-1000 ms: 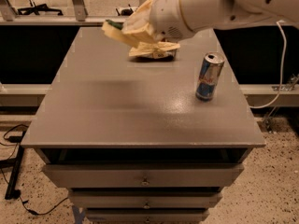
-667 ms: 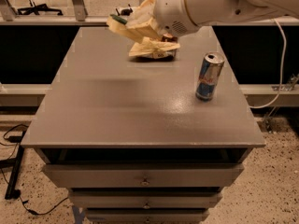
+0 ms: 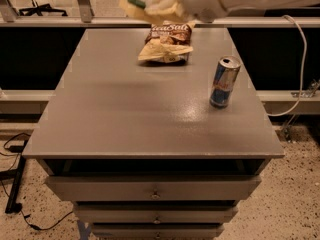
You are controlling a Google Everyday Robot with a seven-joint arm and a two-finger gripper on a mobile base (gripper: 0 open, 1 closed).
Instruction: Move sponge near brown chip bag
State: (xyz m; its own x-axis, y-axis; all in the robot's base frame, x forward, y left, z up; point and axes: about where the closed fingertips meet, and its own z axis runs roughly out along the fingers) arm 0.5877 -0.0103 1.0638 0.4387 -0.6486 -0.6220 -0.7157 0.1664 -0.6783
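Note:
The brown chip bag (image 3: 166,44) lies on the far middle of the grey table (image 3: 125,114), brown top with white lettering, pale yellow lower part. My gripper (image 3: 157,3) is high at the top of the view, above and behind the bag. It is shut on the sponge (image 3: 136,5), whose green scrub top and pale yellow foam stick out to the left of the gripper. The sponge is held in the air, apart from the bag.
A blue-and-silver drink can (image 3: 224,82) stands upright on the right side of the table. Drawers (image 3: 152,189) run below the front edge. A white cable (image 3: 300,59) hangs at the right; a black cable (image 3: 20,184) lies on the floor at left.
My arm has lifted up and back with the sponge in it, uncovering the chip bag. The view has not shifted, and the bag and can show in the same places.

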